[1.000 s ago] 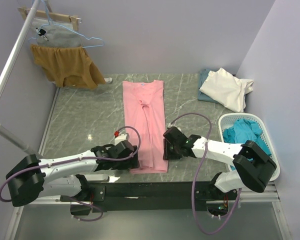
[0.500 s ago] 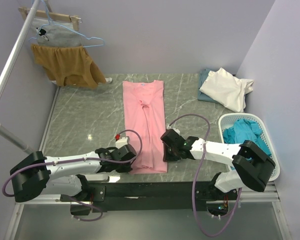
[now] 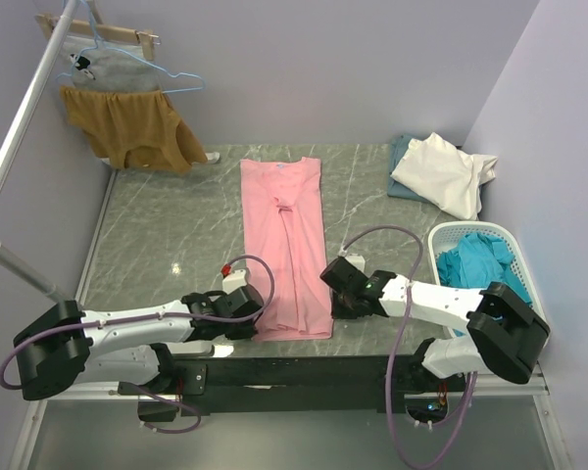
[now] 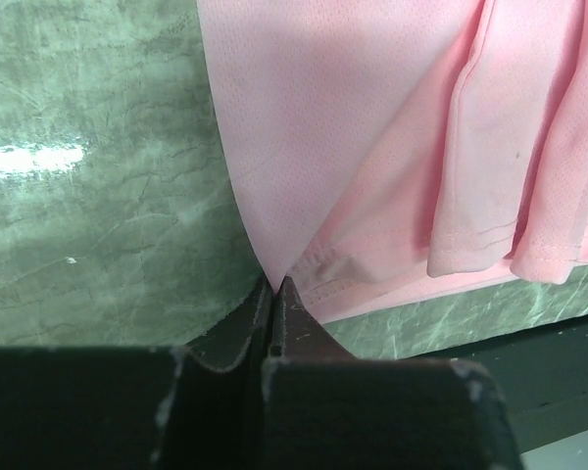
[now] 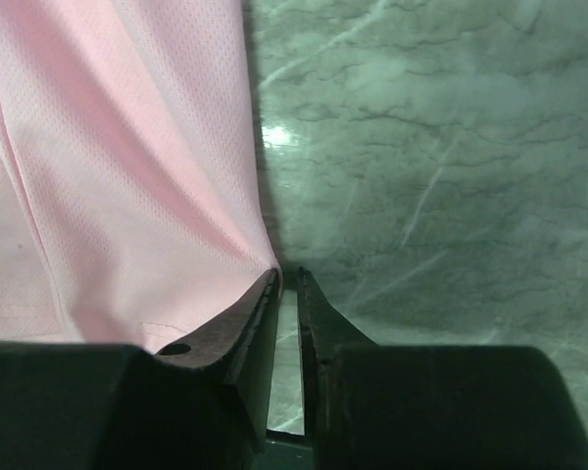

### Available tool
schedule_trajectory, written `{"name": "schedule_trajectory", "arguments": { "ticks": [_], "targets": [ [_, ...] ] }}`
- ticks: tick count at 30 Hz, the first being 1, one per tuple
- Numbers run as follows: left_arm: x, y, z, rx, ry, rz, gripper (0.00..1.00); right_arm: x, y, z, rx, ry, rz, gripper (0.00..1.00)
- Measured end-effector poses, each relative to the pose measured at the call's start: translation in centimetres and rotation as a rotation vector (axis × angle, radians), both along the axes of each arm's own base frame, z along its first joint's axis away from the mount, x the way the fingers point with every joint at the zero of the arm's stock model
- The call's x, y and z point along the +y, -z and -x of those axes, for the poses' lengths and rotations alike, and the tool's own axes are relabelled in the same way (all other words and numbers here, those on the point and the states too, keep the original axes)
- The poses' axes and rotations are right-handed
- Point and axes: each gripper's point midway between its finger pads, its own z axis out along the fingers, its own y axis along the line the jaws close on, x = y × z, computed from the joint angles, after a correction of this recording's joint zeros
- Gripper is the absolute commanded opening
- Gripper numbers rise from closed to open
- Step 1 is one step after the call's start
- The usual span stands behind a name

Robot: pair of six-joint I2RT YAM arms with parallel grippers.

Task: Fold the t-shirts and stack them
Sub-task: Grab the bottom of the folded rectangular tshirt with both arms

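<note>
Pink t-shirt lies lengthwise mid-frame on the counter. Left claw pinches its lower-left hem corner tight. Right claw is narrowed to a slit at the lower-right corner; whether it grips cannot be told.

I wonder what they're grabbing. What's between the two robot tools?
The near hem of the pink t-shirt lies between the left tool and the right tool, one at each bottom corner. The top view shows it.

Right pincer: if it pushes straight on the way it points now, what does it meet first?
Probably the hem corner of the light pink cotton t-shirt, which lies right at the right pincer tips, with the grey-green marbled tabletop directly under it. Whether the tips touch it yet is unclear.
</note>
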Motion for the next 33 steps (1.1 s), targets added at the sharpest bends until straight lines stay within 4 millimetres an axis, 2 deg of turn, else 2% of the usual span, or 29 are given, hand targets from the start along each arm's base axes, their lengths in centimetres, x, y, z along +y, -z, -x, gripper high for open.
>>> {"name": "schedule_trajectory", "arguments": {
  "ticks": [3,4,5,6,8,9,10,12,13,15,19,26,28,29,30,31,32,33],
  "targets": [
    [0.1,0.0,0.0,-0.003,-0.002,0.006,0.06,-0.5,0.0,0.0,-0.007,0.023,0.013,0.22],
    [0.1,0.0,0.0,-0.004,-0.001,0.006,0.12,-0.7,0.0,0.0,-0.01,0.032,0.018,0.24],
    [0.2,0.0,0.1,-0.007,-0.002,0.004,0.22,-0.9,0.0,0.0,-0.013,0.039,0.024,0.26],
    [0.3,0.0,0.1,-0.008,0.0,0.002,0.38,-1.1,0.0,0.0,-0.016,0.049,0.028,0.3],
    [0.5,-0.1,0.3,-0.008,-0.004,0.007,0.53,-1.5,0.0,0.1,-0.02,0.064,0.029,0.38],
    [0.5,-0.4,0.4,-0.011,-0.012,0.021,0.65,-1.6,0.0,0.2,-0.023,0.065,0.026,0.47],
    [0.5,-0.5,0.5,-0.013,-0.008,0.024,0.75,-1.8,-0.1,0.4,-0.024,0.068,0.021,0.52],
    [0.5,-0.9,0.6,-0.021,-0.009,0.039,0.8,-1.8,-0.3,0.6,-0.029,0.063,-0.001,0.61],
    [0.6,-1.1,0.7,-0.023,-0.005,0.041,0.84,-1.9,-0.3,0.8,-0.03,0.06,-0.013,0.62],
    [0.9,-1.2,1.0,-0.025,-0.005,0.046,0.84,-1.5,-0.6,1.4,-0.03,0.044,-0.065,0.64],
    [1.5,-1.3,1.5,-0.032,-0.019,0.086,0.76,-0.6,-0.9,2.5,-0.023,0.015,-0.179,0.65],
    [1.2,-1.2,1.5,-0.039,-0.035,0.136,0.72,2.4,-1.1,3.5,0.032,-0.044,-0.334,0.6],
    [0.8,-1.2,1.3,-0.041,-0.035,0.142,0.63,3.5,-1.2,3.5,0.048,-0.059,-0.373,0.54],
    [0.7,-1.1,1.2,-0.042,-0.036,0.145,0.58,3.9,-1.2,3.5,0.055,-0.064,-0.386,0.46],
    [0.6,-1.0,1.2,-0.04,-0.039,0.144,0.48,4.2,-1.1,3.6,0.063,-0.068,-0.395,0.43],
    [0.4,-0.9,1.1,-0.039,-0.041,0.144,0.43,4.3,-1.0,3.6,0.068,-0.069,-0.4,0.4],
    [0.4,-0.9,1.1,-0.04,-0.041,0.144,0.34,4.3,-0.8,3.6,0.076,-0.064,-0.396,0.32],
    [0.4,-0.6,1.1,-0.033,-0.047,0.136,0.25,4.3,-0.7,3.7,0.081,-0.062,-0.394,0.29]
  ]
}}
